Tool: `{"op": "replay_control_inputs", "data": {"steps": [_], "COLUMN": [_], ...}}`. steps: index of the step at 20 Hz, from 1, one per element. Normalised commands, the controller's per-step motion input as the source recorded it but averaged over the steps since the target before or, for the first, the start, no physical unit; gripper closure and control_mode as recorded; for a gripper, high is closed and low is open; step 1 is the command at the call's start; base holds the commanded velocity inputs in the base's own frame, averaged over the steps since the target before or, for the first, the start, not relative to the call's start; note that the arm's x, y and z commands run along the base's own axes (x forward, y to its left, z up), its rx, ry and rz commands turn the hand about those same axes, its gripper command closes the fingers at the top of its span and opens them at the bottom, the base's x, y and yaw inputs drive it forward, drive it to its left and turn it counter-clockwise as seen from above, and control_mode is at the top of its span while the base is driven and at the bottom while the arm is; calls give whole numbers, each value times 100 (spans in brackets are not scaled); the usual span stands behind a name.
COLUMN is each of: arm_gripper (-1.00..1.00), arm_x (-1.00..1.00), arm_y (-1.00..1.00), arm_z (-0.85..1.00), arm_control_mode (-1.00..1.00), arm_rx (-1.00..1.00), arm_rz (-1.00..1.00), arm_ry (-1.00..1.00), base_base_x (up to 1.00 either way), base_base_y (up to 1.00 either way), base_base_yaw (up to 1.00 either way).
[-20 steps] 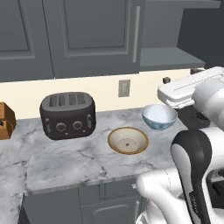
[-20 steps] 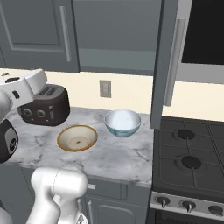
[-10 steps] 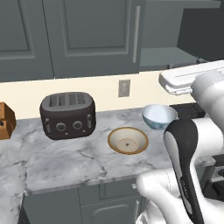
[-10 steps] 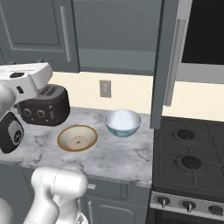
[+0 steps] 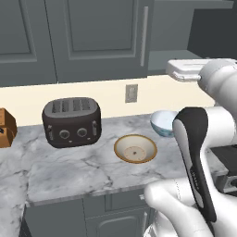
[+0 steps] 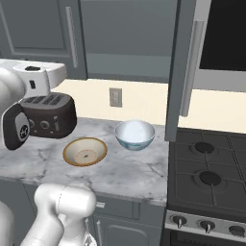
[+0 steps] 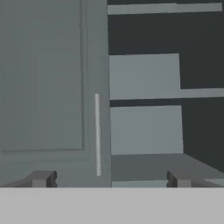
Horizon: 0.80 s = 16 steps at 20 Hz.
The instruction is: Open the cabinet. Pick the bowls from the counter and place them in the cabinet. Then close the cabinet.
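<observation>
The arm has swung up and away from the bowls over the last second: its hand, already above the white bowl a moment ago, now rides higher and faces the cabinet (image 7: 144, 109). The gripper (image 7: 109, 178) is spread as wide as it goes and has hold of nothing. Looking along the hand, the right half of the cabinet is open, grey shelf (image 7: 144, 94) bare, while the left door (image 7: 48, 87) stays shut with its silver bar handle (image 7: 97, 133) running straight up and down. In the right base view the opened right door (image 6: 185, 72) stands edge-on, swung out toward the stove (image 6: 209, 178), its handle vertical too.

So the opening step looks done, at least on one side, and the picking is next. Neither bowl has been moved. The cream bowl (image 5: 135, 148) sits upright on the marble table (image 5: 69, 166), mouth to the ceiling, in front of the toaster (image 5: 71, 121) and to its right. The white bowl with blue pattern (image 6: 135, 134) sits just beyond it, nearer the wall outlet (image 6: 115, 97), also mouth up, apart from its neighbour. Being round, neither has a long axis; a grasp would have to come down on a rim.
</observation>
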Motion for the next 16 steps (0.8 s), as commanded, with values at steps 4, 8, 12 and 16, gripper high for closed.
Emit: {"op": "replay_control_inputs", "data": {"steps": [4,8,12,16], "arm_gripper": [-100,-100,-100,-100], "arm_x": [9,11,25,41], "arm_y": [11,13,5,1], "arm_z": [-22,-23,-13,0], "arm_control_mode": [-100,-100,-100,-100], "arm_rx": [3,0,0,0], "arm_rz": [7,8,6,0], "arm_ry": [-3,-8,-6,0], "base_base_x": [0,0,0,0], "base_base_y": [0,0,0,0], "base_base_yaw": [0,0,0,0]}}
